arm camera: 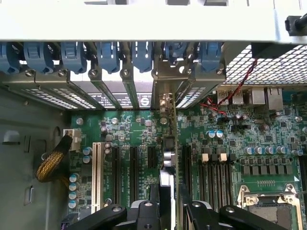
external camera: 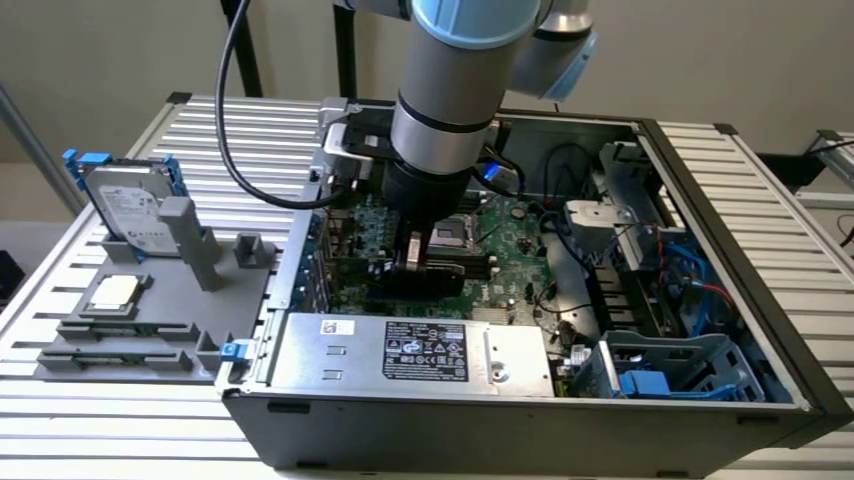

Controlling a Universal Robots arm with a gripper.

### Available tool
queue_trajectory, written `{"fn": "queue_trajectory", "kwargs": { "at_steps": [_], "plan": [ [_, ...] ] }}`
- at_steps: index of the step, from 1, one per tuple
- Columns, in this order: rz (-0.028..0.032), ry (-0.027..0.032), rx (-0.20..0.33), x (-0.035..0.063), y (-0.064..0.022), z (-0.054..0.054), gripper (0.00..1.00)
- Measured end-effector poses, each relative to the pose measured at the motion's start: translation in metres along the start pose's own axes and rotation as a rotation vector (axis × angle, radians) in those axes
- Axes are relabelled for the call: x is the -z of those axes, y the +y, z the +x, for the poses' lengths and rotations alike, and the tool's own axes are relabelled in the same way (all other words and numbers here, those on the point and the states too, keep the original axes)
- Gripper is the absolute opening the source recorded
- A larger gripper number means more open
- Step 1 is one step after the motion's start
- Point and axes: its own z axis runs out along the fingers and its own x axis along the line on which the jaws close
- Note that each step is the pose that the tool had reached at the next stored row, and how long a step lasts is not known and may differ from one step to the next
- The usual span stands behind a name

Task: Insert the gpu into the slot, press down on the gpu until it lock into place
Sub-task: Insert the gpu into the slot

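Observation:
The gpu (arm camera: 166, 158) stands on edge on the green motherboard, its metal bracket (arm camera: 165, 98) against the case's rear wall. In the exterior view it is a black card (external camera: 424, 283) low in the open computer case. My gripper (arm camera: 170, 213) is directly above it, open, with one black finger (arm camera: 146, 215) on each side of the card's top edge. Seen from outside, the gripper (external camera: 416, 262) reaches straight down into the case. The slot is hidden beneath the card.
The silver power-supply box (external camera: 414, 350) fills the case's near side, and a drive cage (external camera: 667, 365) with blue cables sits at the exterior view's right. Black memory strips (arm camera: 216, 177), a white connector (arm camera: 97, 175) and blue retainer clips (arm camera: 110, 55) surround the card. A hard drive (external camera: 127, 205) rests on a grey fixture outside.

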Motion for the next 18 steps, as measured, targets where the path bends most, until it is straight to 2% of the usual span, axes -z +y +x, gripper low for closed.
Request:
{"fn": "queue_trajectory", "kwargs": {
  "at_steps": [9,10,11,12,13,18],
  "plan": [
    [-0.0003,-0.0002,0.000,-0.0016,-0.0003,0.000,0.26],
    [-0.0003,-0.0007,0.000,-0.0010,-0.0003,0.000,0.26],
    [0.0008,-0.0044,0.000,-0.0006,-0.0002,0.000,0.27],
    [0.0000,-0.0020,0.000,0.0026,0.0002,0.000,0.27],
    [-0.0006,-0.0004,0.000,0.0068,0.0008,0.000,0.32],
    [-0.0013,-0.0001,0.000,0.0290,0.0036,-0.002,0.32]
  ]
}}
